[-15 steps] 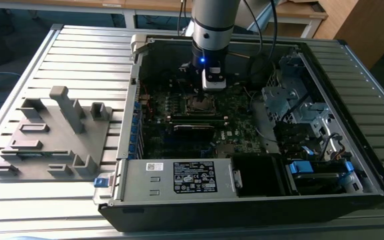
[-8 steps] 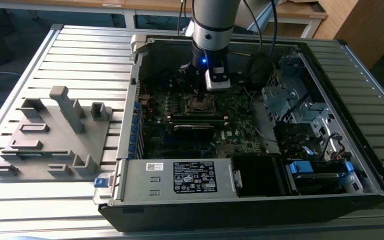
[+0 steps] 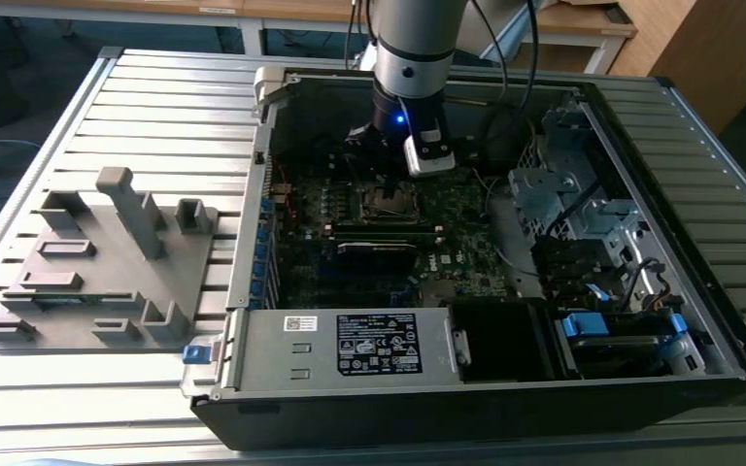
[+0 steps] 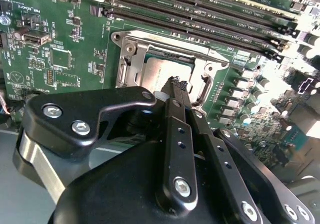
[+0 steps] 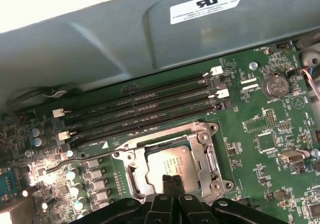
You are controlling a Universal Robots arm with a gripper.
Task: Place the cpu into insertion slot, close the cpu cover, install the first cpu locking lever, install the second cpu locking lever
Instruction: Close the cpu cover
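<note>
The cpu [image 5: 172, 160] [image 4: 161, 72], a dull silver square, lies flat in the insertion slot [image 3: 389, 201] on the green board. The cpu cover [image 5: 206, 156] [image 4: 131, 63] is folded down around it, its window framing the chip. A thin metal locking lever [image 5: 85, 160] runs along one edge of the socket and sticks out past its corner. My gripper [image 5: 172, 181] [image 4: 177, 83] [image 3: 388, 183] is shut with nothing between its fingers. Its tips point down at the chip's edge by the frame, and I cannot tell whether they touch it.
Long black memory slots [image 5: 145, 108] run beside the socket, with the grey case wall [image 5: 125, 33] beyond them. A power supply [image 3: 347, 345] and drive cages [image 3: 567, 194] crowd the case. A grey fixture plate [image 3: 101, 262] lies on the table at the exterior view's left.
</note>
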